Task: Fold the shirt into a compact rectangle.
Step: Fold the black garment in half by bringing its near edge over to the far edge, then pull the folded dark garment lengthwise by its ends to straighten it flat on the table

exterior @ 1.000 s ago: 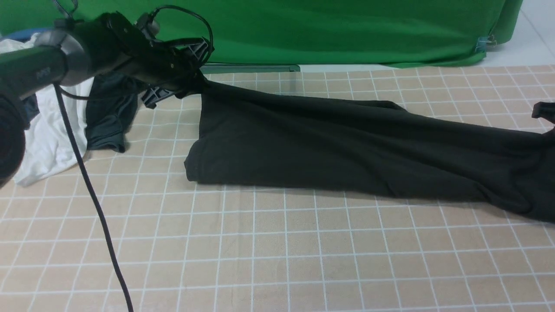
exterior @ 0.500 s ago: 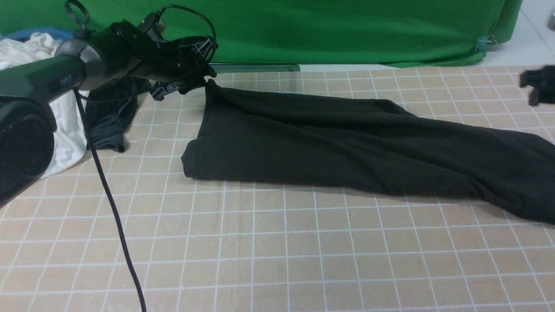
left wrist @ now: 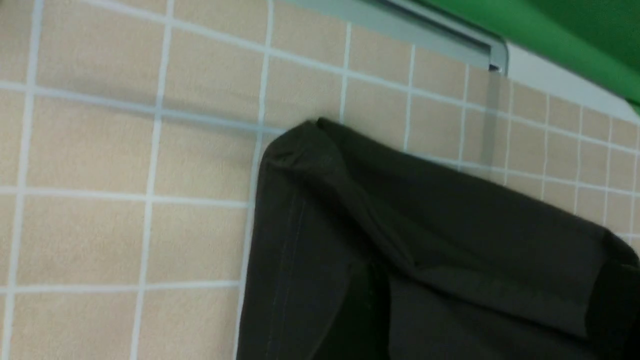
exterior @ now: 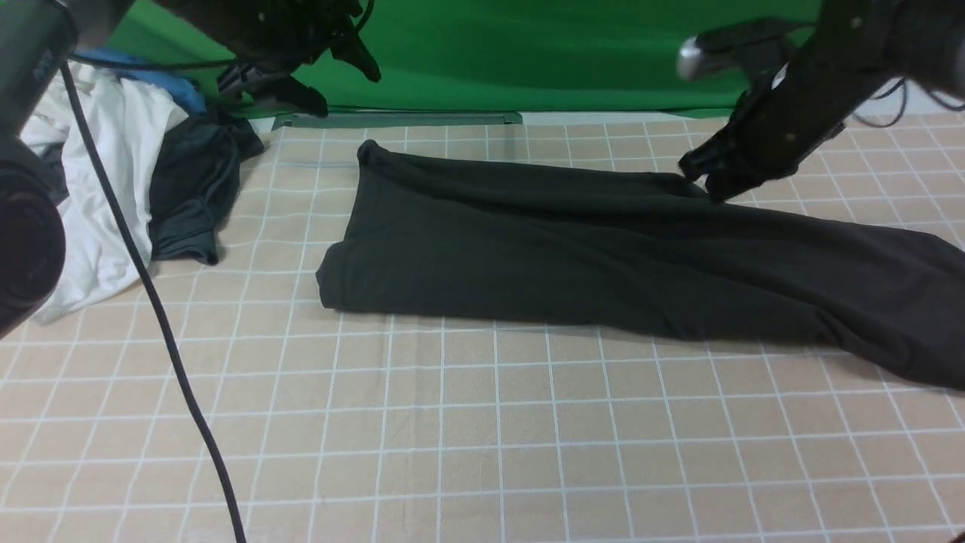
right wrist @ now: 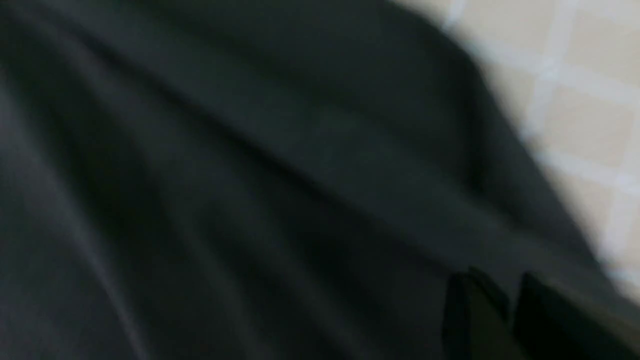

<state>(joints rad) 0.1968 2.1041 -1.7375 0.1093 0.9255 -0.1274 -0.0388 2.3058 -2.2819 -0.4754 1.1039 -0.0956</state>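
Note:
The black shirt [exterior: 603, 256] lies on the checked table as a long band, folded lengthwise, running from the middle out past the right edge. Its far left corner [left wrist: 320, 150] rests flat on the cloth. My left gripper [exterior: 339, 84] hangs high above that corner, open, with nothing between its fingers. My right gripper [exterior: 703, 179] hovers at the shirt's far edge right of the middle. In the blurred right wrist view its fingers [right wrist: 475, 310] stand a little apart just over the black fabric, holding nothing that I can see.
A pile of clothes lies at the far left: a white garment [exterior: 98, 196], a dark grey garment [exterior: 192, 188] and some blue cloth [exterior: 177, 87]. A black cable [exterior: 158, 317] hangs down across the left side. The green backdrop [exterior: 565, 53] closes off the back.
The left gripper let go of the shirt's far left corner, opened and rose; the corner dropped flat. The right gripper released the right end and swung in to the shirt's far edge.

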